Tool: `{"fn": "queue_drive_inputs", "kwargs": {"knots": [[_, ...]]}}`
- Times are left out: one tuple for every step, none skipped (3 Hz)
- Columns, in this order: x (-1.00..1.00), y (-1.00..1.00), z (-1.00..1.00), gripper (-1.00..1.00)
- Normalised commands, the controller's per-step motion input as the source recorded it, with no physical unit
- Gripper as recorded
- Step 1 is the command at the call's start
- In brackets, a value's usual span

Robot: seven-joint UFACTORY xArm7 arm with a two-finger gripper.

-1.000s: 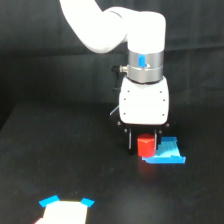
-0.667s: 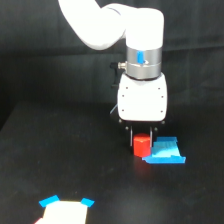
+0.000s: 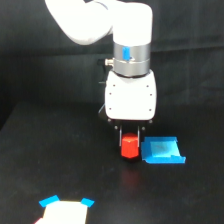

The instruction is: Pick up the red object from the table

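**Grasp step: jaws down over the red object**

Gripper (image 3: 130,134) sits low over the bench (image 3: 50,160), dark fingers straddling the top of the red object (image 3: 130,146). Object looks to be held between the fingers just off the black cloth, just beside the blue patch (image 3: 162,151) on the exterior view's right. The jaws look clamped on it, not merely around it. Next, I'd judge: keep the jaws closed and go on lifting straight up, clear of the patch.

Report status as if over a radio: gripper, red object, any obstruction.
Gripper down over red object, closed on it. Red object low by the table, just off it. Blue patch beside it on the exterior view's right, not blocking.
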Motion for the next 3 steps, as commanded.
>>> {"fn": "queue_drive_inputs", "kwargs": {"knots": [[-1.00, -0.81, 1.00, -0.75], [-0.89, -0.78, 1.00, -0.15], [0.08, 0.72, 1.00, -1.00]]}}
